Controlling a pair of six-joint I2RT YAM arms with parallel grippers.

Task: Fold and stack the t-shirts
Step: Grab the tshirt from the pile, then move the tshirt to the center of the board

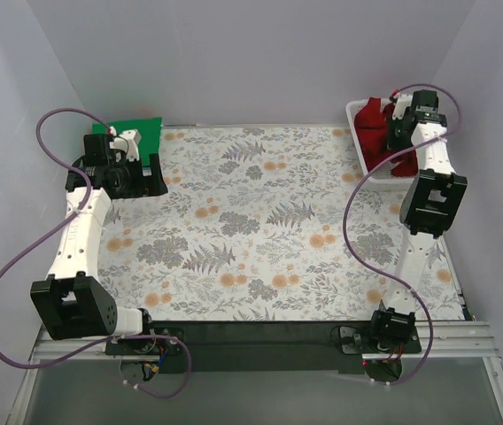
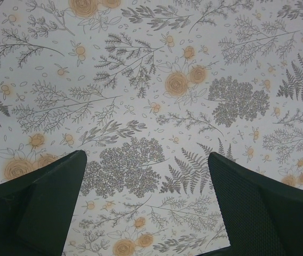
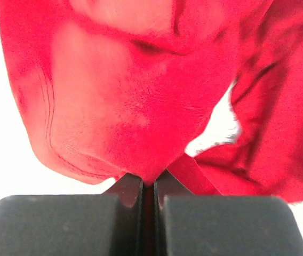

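Observation:
The dark red t-shirt [image 1: 377, 128] is bunched in the white basket [image 1: 359, 142] at the far right. My right gripper [image 1: 397, 116] hangs over the basket, shut on a pinch of that shirt; in the right wrist view the red cloth [image 3: 130, 101] hangs from the closed jaws of the right gripper [image 3: 149, 184]. The bright green t-shirt [image 1: 138, 131] lies flat at the far left corner, partly behind my left arm. My left gripper [image 1: 152, 170] is open and empty over the bare floral tablecloth, with its fingers [image 2: 45, 197] wide apart in the left wrist view. The orange t-shirt is out of view.
A floral tablecloth [image 1: 260, 230] covers the table. Grey walls close in the left, back and right sides. Purple cables loop from both arms. A dark rail [image 1: 260, 336] runs along the near edge between the arm bases.

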